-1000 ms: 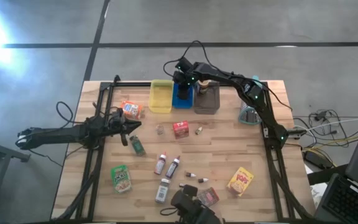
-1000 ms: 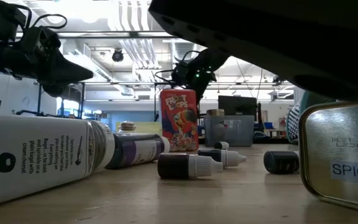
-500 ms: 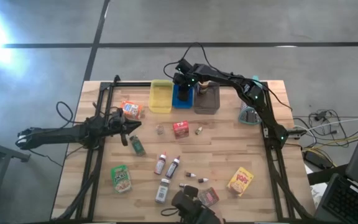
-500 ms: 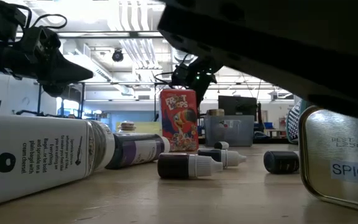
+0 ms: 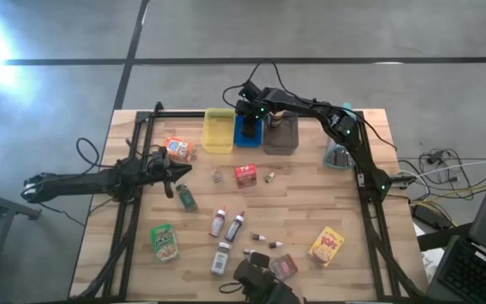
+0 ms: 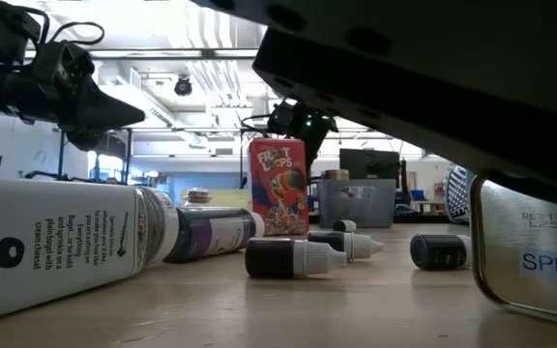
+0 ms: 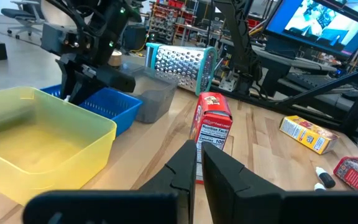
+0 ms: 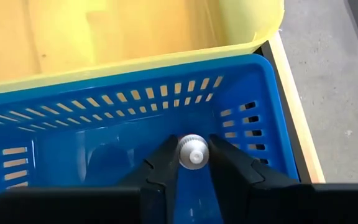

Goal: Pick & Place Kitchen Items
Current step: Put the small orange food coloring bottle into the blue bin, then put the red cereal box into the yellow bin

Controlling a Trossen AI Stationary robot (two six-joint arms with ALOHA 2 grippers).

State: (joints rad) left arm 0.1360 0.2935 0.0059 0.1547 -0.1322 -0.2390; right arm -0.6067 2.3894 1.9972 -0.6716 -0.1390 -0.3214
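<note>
A: Right gripper?
B: Hanging inside the blue tray, fingers sitting either side of a white-capped bottle; whether they are pressing it, cannot tell. The yellow tray is lying just beyond.

A: Left gripper?
B: Waiting with fingers pressed together, holding nothing. A red box is standing just ahead of its tips.

High view straight down, low view level along tabletop; both share red cereal box
</note>
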